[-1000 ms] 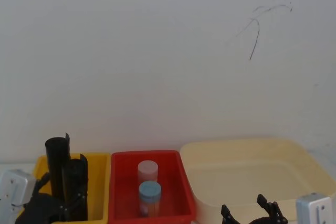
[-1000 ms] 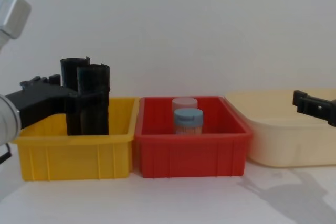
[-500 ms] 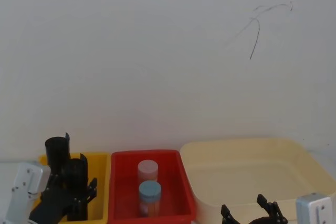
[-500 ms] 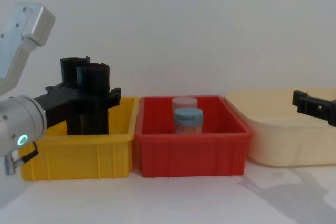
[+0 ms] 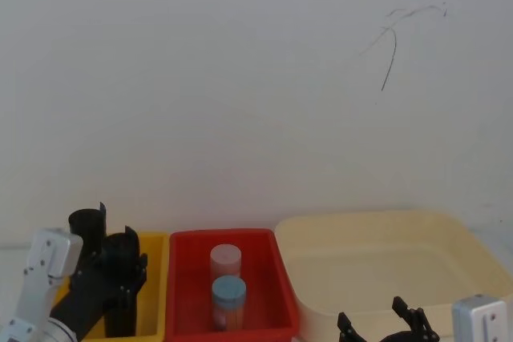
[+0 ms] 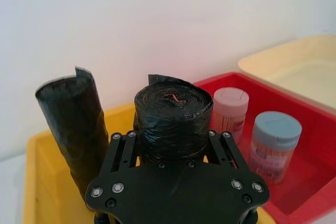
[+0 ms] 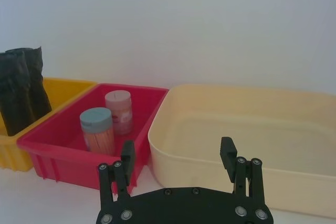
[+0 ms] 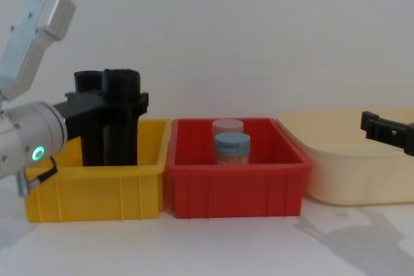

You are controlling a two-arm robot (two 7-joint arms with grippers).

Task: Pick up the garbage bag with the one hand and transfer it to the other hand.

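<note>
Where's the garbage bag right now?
Chest view: the garbage bag stands on the robot's left in the yellow bin, held by the left claw, beside a jagged black roll.

Head high, chest low, wrists close

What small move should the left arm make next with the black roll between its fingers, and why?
Probably lift straight up. The left gripper is closed around the garbage bag, whose lower end sits inside the yellow bin, close beside the jagged-topped roll; moving sideways now might hit the wall.
</note>
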